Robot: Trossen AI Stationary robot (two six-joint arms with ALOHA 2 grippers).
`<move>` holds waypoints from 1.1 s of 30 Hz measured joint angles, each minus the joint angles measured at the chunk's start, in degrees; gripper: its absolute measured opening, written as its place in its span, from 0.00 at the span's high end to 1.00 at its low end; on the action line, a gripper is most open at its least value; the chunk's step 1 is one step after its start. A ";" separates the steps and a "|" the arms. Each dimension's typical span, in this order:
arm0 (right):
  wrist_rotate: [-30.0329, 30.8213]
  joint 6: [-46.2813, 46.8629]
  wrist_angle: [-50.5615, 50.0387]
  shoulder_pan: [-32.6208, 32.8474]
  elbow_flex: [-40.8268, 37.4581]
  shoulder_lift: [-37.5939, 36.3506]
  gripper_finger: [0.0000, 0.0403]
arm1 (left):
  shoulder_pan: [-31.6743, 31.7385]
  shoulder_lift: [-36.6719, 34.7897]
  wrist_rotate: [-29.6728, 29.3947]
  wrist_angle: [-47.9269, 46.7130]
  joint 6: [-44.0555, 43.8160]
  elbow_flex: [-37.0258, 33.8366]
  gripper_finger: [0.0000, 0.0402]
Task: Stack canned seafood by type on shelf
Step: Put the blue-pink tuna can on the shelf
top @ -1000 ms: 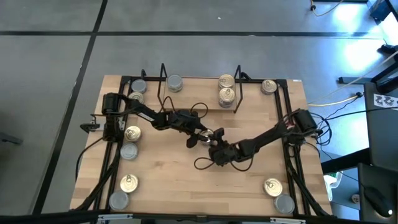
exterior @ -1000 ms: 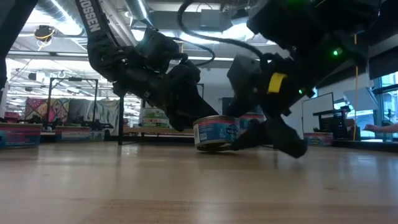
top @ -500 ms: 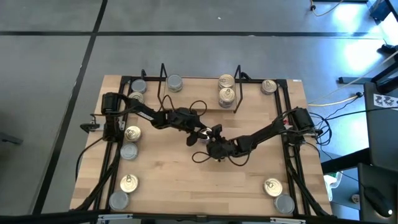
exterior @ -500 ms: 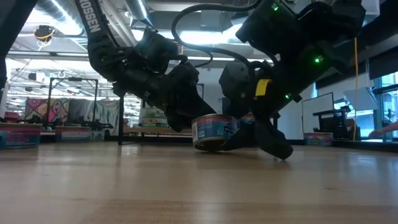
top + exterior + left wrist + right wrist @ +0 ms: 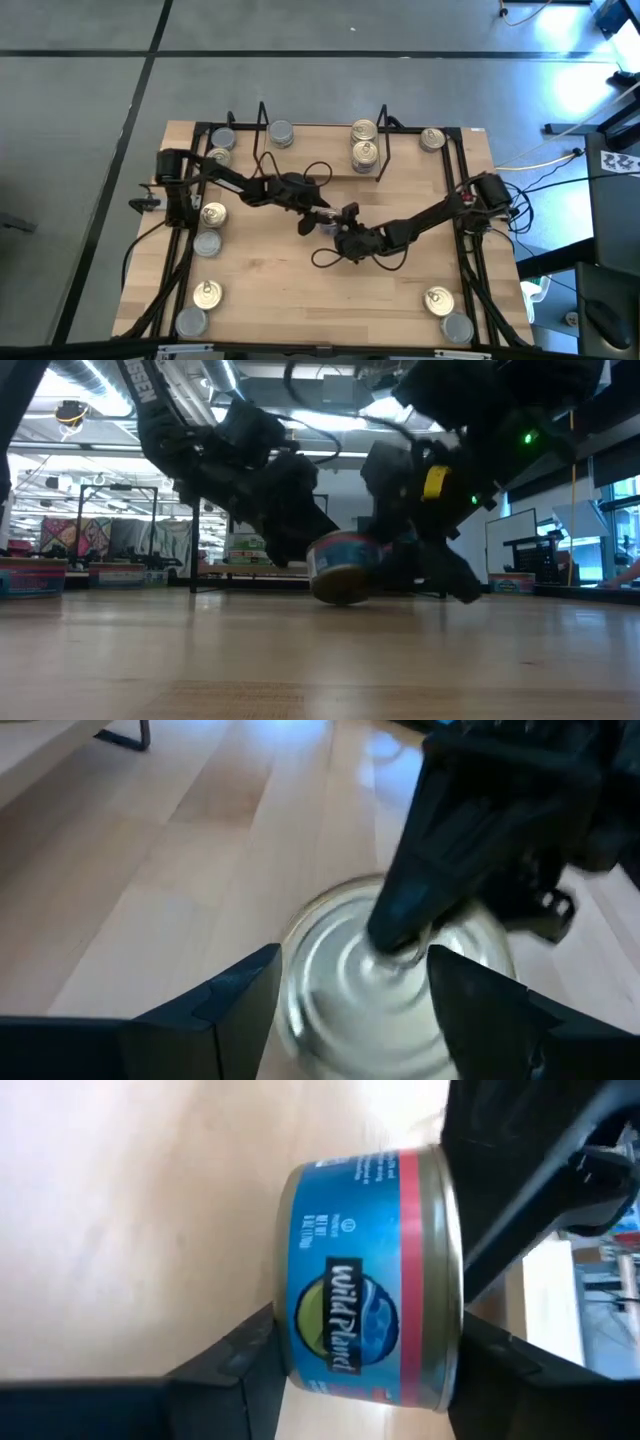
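- Now the tin (image 5: 343, 565) sits tilted with its near edge off the table (image 5: 260, 290); half a second ago it was already tilted.
- It is in the middle of the overhead frame, below the shelf (image 5: 262, 118).
- Left gripper (image 5: 316, 216) grasps the tin across its width, as before.
- Right gripper (image 5: 340, 222) has moved in over the lid and base; it has just clenched on the tin.
- Probably a handover, so this tin should reach the shelf soon.
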 joint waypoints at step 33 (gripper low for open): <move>-3.30 -5.00 -9.38 -20.83 15.75 -11.62 0.51 | -9.56 -36.03 -23.63 -5.12 0.92 -29.14 0.38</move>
